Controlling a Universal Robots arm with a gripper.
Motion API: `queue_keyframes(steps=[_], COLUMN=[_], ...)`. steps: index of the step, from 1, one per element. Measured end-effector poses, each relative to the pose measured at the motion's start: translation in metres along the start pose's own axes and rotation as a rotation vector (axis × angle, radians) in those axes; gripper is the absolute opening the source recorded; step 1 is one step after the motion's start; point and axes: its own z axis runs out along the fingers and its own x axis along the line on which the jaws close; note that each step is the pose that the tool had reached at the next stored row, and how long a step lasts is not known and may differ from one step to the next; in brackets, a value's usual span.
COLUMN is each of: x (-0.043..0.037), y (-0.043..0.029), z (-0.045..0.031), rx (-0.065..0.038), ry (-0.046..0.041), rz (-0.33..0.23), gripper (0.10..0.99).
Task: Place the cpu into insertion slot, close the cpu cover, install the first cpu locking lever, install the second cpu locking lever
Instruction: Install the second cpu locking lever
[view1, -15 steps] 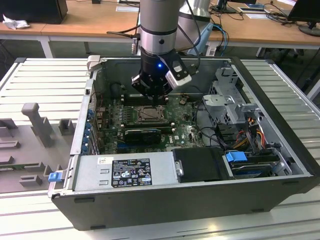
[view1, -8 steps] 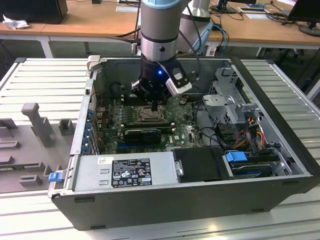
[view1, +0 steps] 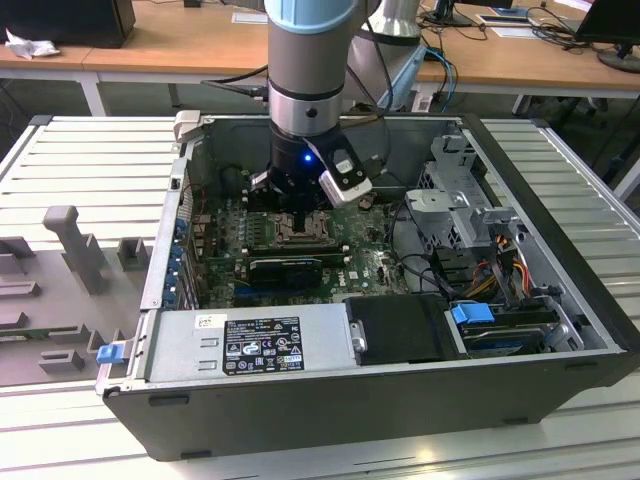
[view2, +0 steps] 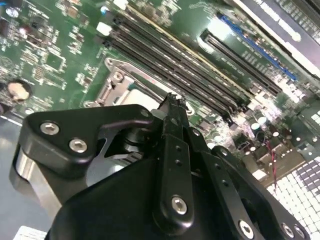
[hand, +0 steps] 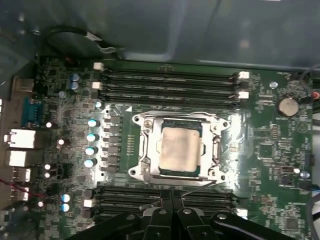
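The cpu (hand: 180, 148), a pale silvery-beige square, lies flat in the insertion slot (hand: 212, 150) on the green board. The cpu cover (hand: 148, 150), a silvery frame plate, lies down around it, and the chip shows through its window. My gripper (hand: 167, 198) is shut with nothing between its fingers, its tips just off the socket's edge next to a thin metal lever wire (hand: 192, 188). In the second wrist view the closed fingertips (view2: 172, 102) hover over the socket rim (view2: 117, 80). In the exterior view the gripper (view1: 300, 220) stands straight down over the socket (view1: 290, 238).
Long black memory slots (hand: 167, 82) run along both sides of the socket. A black card (view1: 285, 268) sits beside it, the power supply (view1: 250, 345) nearer the case front. A drive cage (view1: 465, 200) and cables (view1: 500, 260) fill the exterior view's right. Case walls (view1: 165, 230) surround the board.
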Motion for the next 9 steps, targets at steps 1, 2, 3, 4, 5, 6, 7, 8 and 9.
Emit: queue_keyframes(steps=[1, 2, 3, 4, 5, 6, 7, 8, 9], x=[0.0006, 0.0010, 0.0013, 0.0016, 0.0031, 0.0060, 0.0078, 0.0091, 0.0100], y=[-0.0003, -0.0006, -0.0008, -0.0010, -0.0014, -0.0018, -0.0033, -0.0049, -0.0065], z=[0.0018, 0.0050, 0.0071, 0.0090, 0.0135, 0.0156, 0.0161, 0.0160, 0.0160], rx=[0.000, -0.001, -0.001, -0.001, -0.001, -0.004, -0.018, -0.030, -0.038], ry=[0.0015, 0.0018, 0.0018, 0.0019, 0.0018, 0.0019, 0.0011, 0.0004, -0.0001], rz=[0.000, 0.000, 0.000, 0.000, 0.000, 0.000, 0.000, 0.000, 0.000], gripper=[0.106, 0.106, 0.106, 0.106, 0.106, 0.106, 0.106, 0.106, 0.106])
